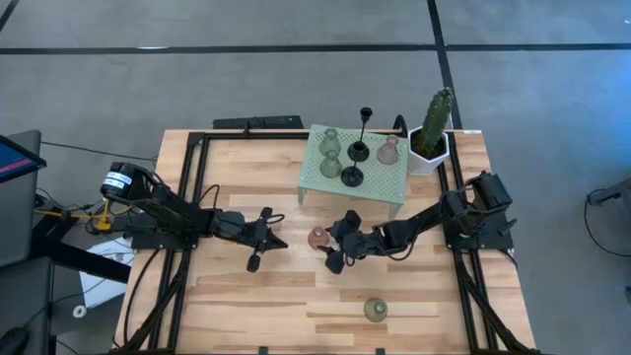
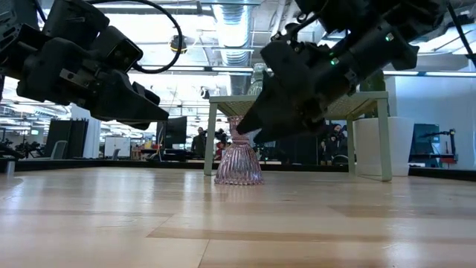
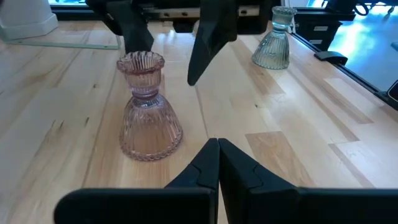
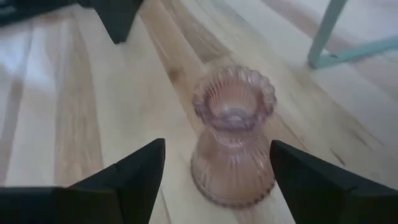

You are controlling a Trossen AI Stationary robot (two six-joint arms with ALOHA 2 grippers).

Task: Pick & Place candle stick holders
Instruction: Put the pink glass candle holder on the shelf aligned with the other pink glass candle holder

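Note:
A pink ribbed glass candle stick holder (image 1: 317, 237) (image 4: 233, 140) stands upright on its wide base in the middle of the table. My right gripper (image 1: 334, 244) (image 4: 217, 180) is open just to its right. Both fingers are still short of the holder, and neither touches it. My left gripper (image 1: 278, 240) (image 3: 217, 149) is shut and hovers a little to the holder's left, pointing at it. A green glass holder (image 1: 375, 310) (image 3: 273, 46) stands near the table's front edge. Several more holders stand on the mint-green stand (image 1: 370, 182).
On the mint-green stand at the back are two green holders (image 1: 330, 143), a pink one (image 1: 388, 150), a squat black one (image 1: 352, 176) and a tall thin black stem (image 1: 364, 133). A cactus in a white pot (image 1: 432, 128) stands to the right of the stand.

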